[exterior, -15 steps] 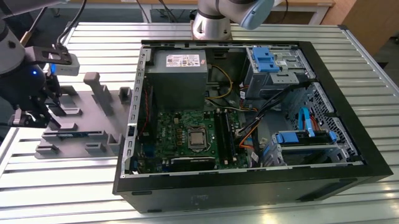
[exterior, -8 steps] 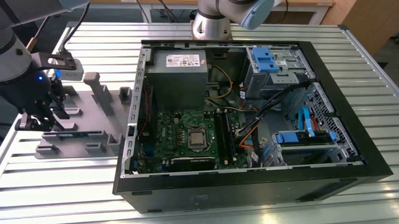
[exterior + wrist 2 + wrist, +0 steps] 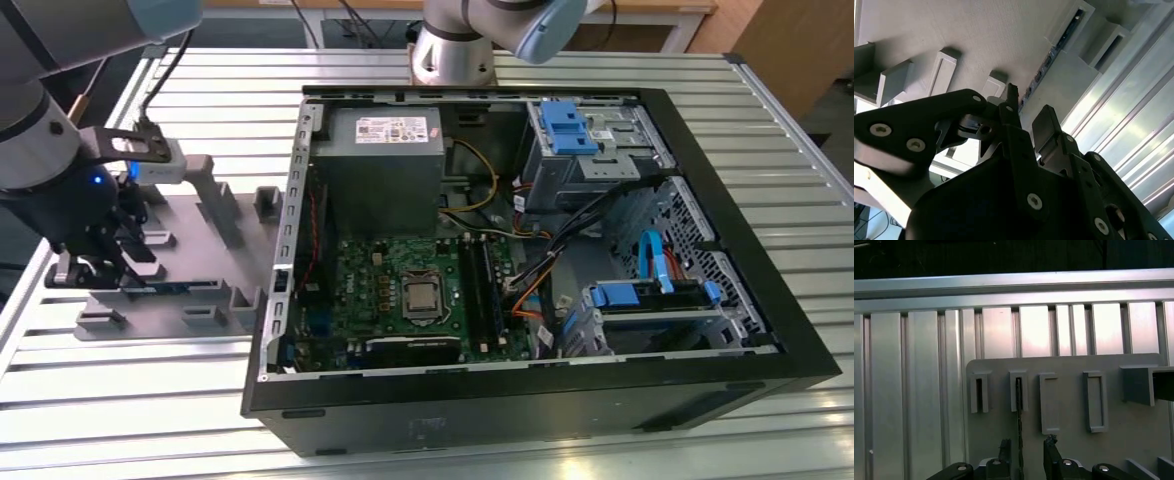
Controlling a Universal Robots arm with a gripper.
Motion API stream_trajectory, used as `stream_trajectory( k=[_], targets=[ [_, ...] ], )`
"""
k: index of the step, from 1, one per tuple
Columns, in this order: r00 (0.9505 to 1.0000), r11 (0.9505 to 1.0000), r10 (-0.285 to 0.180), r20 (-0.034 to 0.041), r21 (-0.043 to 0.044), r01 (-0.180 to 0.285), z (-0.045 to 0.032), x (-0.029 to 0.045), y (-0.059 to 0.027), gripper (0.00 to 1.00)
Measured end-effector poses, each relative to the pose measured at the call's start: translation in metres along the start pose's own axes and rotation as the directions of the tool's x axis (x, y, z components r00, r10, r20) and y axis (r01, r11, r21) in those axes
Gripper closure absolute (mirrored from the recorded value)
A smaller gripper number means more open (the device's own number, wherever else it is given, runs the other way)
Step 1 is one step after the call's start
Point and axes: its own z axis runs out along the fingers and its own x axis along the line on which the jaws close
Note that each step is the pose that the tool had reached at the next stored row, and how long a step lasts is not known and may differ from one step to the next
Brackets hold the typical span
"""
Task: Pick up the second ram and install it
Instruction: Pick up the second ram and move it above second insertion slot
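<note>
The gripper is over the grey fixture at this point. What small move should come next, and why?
Probably close the gripper. In the first wrist view it is open and straddles the ram stick, which stands on edge in the grey fixture, nearer one jaw than the other. Nothing is gripped yet.

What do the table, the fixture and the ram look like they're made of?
Table: metal, probably aluminium, going by the bright ribbed slats with a brushed sheen.
Fixture: seemingly plastic, matte grey, with a dull even surface and blocky moulded or printed slots.
Ram: a thin dark board seen edge-on in its slot. It is likely circuit board, though its finish is hard to tell.
</note>
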Motion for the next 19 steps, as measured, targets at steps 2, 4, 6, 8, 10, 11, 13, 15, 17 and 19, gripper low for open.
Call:
stream_trajectory(
  k=[2,4,6,8,10,11,13,15,17,19],
  targets=[
    [1.0,1.0,0.0,0.0,0.0,0.0,0.0036,0.0001,-0.0002,0.61],
    [1.0,1.0,0.0,-0.0001,-0.0001,0.0,0.0073,0.0002,-0.0004,0.61],
    [1.0,1.0,0.0,-0.0001,-0.0001,0.0,0.0109,0.0004,-0.0005,0.61],
    [1.0,1.0,0.0,0.0,0.0001,0.0,0.0145,0.0004,-0.0006,0.61],
    [1.0,1.0,0.0,0.0001,0.001,0.0,0.018,0.0006,-0.0008,0.62],
    [1.0,1.0,0.0,0.0001,0.0021,0.0,0.0197,0.0007,-0.0009,0.62],
    [1.0,1.0,0.0,0.0003,0.0042,0.0,0.0228,0.0007,-0.0009,0.69],
    [1.0,1.0,0.0,0.0003,0.0052,0.0,0.0252,0.0008,-0.0009,0.69],
    [1.0,1.0,-0.002,0.0,0.0053,0.002,0.0257,0.0009,-0.0009,0.69],
    [1.0,1.0,-0.002,0.0003,0.0056,0.002,0.0265,0.0008,-0.0009,0.69]
  ],
)
